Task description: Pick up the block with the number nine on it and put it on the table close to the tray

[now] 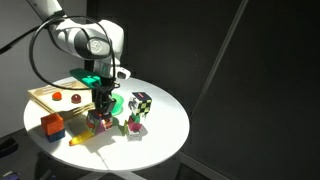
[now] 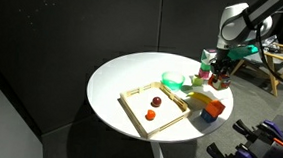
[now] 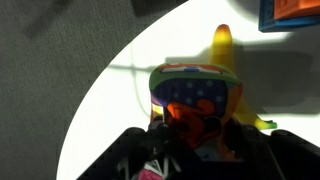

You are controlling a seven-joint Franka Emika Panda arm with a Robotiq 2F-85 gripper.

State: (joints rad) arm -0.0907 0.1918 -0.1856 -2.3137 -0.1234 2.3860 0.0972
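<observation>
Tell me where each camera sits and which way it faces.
Exterior view: beside the table, slightly above, facing across it; tray at left; arm and gripper show.
Exterior view: farther off and higher, facing the tray side; arm enters at upper right, gripper low.
Wrist view: on the wrist, facing down at the table; only the gripper shows, a colourful block before it.
Shared: both exterior views show table, tray, arm and gripper.

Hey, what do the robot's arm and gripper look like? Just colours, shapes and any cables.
The arm is white with bulky rounded joints and dark bands between segments. A thin black cable loops loosely beside it. A bright green part sits near the wrist. The gripper is black with two blocky fingers. No markings are readable.
</observation>
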